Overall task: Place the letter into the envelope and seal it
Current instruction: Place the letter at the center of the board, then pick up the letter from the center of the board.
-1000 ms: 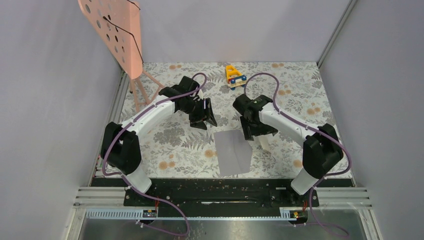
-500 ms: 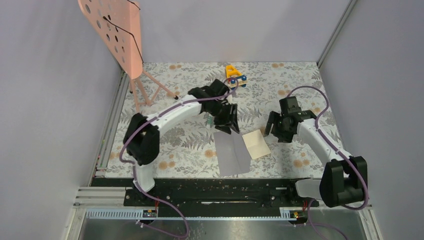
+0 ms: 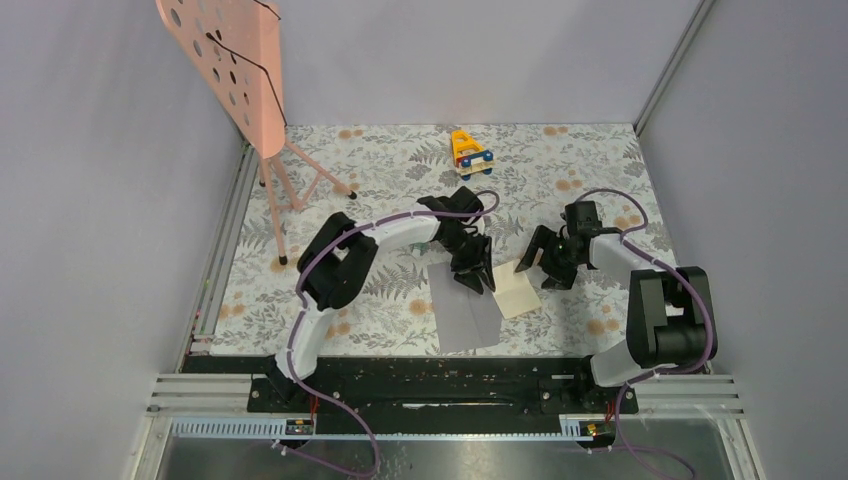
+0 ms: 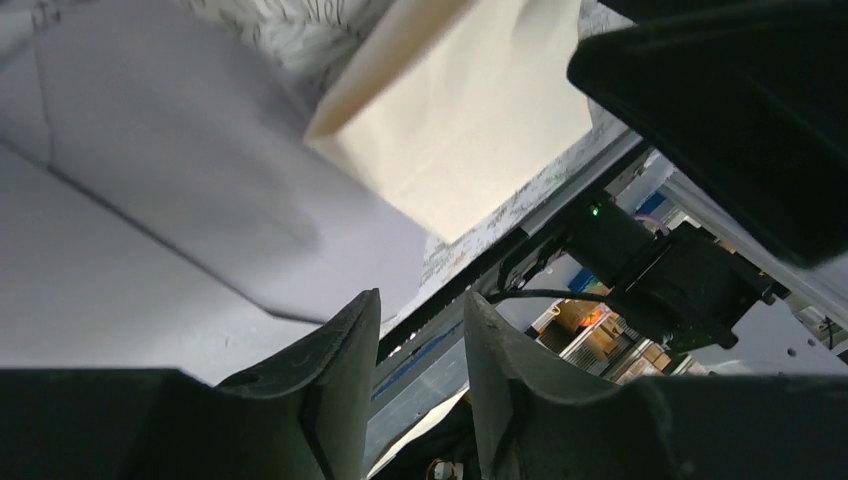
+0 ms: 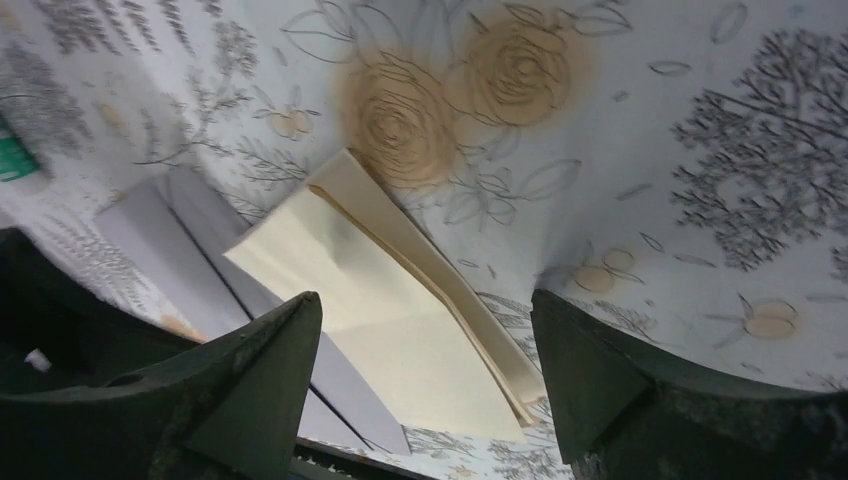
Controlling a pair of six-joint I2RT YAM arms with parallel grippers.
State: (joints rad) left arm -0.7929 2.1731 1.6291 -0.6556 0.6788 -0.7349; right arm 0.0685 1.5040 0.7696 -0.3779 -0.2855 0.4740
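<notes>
The grey-lilac envelope (image 3: 465, 312) lies flat on the floral table near the front. The cream folded letter (image 3: 519, 291) lies with its left edge over the envelope's right side. My left gripper (image 3: 480, 279) hangs over the envelope's upper right part, its jaws a little apart and empty. In the left wrist view the envelope (image 4: 150, 200) and the letter (image 4: 470, 130) lie beyond the left gripper (image 4: 422, 310). My right gripper (image 3: 539, 268) is open wide at the letter's far right edge. In the right wrist view the letter (image 5: 400, 320) lies below the right gripper (image 5: 425, 297), beside the envelope (image 5: 200, 240).
A pink perforated stand (image 3: 235, 70) on thin legs stands at the back left. A yellow toy (image 3: 470, 152) sits at the back centre. A black rail (image 3: 440, 380) runs along the table's front edge. Grey walls close in on both sides.
My left arm has swung right and forward to the envelope's top. The letter came out of my right gripper onto the table. My right gripper pulled right, then came back to the letter.
</notes>
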